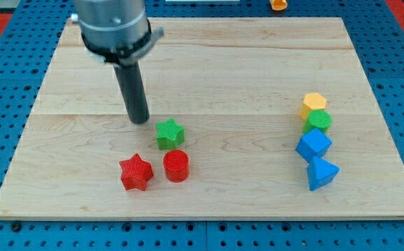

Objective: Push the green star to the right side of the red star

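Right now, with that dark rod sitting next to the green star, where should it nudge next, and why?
Probably a short push toward the view's right and slightly down. My tip sits just left of and above the green star, which lies above and to the right of the red star. The red cylinder already occupies the spot right of the red star, so the green star likely has to pass around it.

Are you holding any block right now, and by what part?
Nothing is held. My tip stands just off the green star's upper left; contact cannot be told. The red star lies below.
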